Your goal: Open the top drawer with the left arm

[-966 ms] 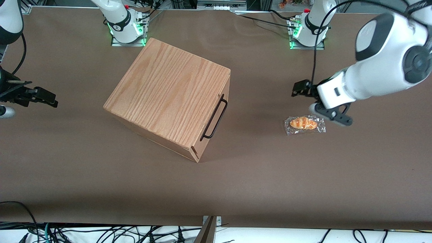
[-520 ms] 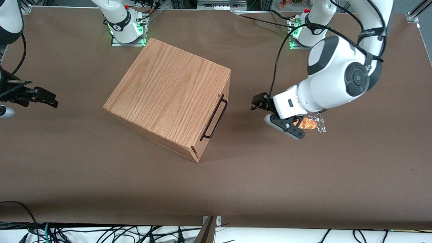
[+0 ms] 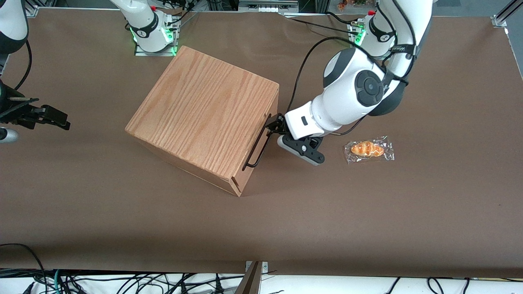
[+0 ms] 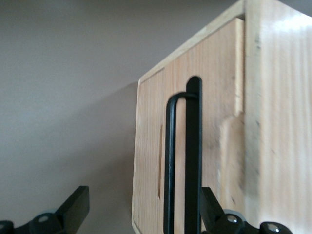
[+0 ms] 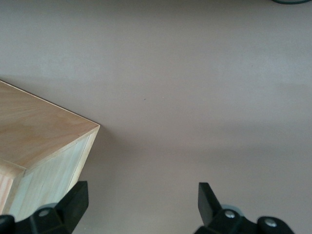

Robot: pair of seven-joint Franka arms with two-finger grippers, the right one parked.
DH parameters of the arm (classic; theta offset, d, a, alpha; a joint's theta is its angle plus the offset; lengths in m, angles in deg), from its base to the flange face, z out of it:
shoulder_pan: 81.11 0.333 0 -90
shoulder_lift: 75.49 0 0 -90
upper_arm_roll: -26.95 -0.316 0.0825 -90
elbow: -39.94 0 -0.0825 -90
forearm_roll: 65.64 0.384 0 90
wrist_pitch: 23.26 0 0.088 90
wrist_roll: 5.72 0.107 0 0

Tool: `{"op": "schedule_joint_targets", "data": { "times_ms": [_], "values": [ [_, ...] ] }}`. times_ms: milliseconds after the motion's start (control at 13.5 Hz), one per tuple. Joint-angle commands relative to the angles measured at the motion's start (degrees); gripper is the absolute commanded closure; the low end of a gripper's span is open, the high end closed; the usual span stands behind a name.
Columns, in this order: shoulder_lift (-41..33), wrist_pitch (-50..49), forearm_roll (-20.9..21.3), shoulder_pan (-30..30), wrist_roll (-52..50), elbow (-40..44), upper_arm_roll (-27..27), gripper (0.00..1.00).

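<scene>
The wood-grained box (image 3: 204, 122) stands on the brown table. Its top drawer (image 4: 214, 97) sits flush in the box front. The long black wire handle (image 3: 259, 143) runs along that front. The left arm (image 3: 351, 94) reaches down in front of the drawer. Its gripper (image 3: 273, 126) is right at the handle's end farther from the front camera. In the left wrist view the gripper (image 4: 142, 197) is open, and the handle (image 4: 170, 161) stands between the two fingers, close to one fingertip (image 4: 207, 200). Nothing is clamped.
A wrapped croissant (image 3: 369, 149) lies on the table toward the working arm's end, a little way from the wrist. The two arm bases (image 3: 153, 32) stand at the table's edge farthest from the front camera. A corner of the box (image 5: 44, 146) shows in the right wrist view.
The left arm has swung from above the wrapped croissant across to the box. Its open gripper now straddles the handle. The drawer and box have not moved.
</scene>
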Motion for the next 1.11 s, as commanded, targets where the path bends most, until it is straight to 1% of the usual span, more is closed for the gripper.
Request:
{"op": "schedule_joint_targets", "data": {
  "times_ms": [0,1040],
  "values": [
    [2.9,2.5,-0.1,-1.3,-0.4,1.8,-0.8,0.0],
    [4.8,3.5,-0.1,-1.9,0.2,1.0,-0.8,0.0]
  ]
}}
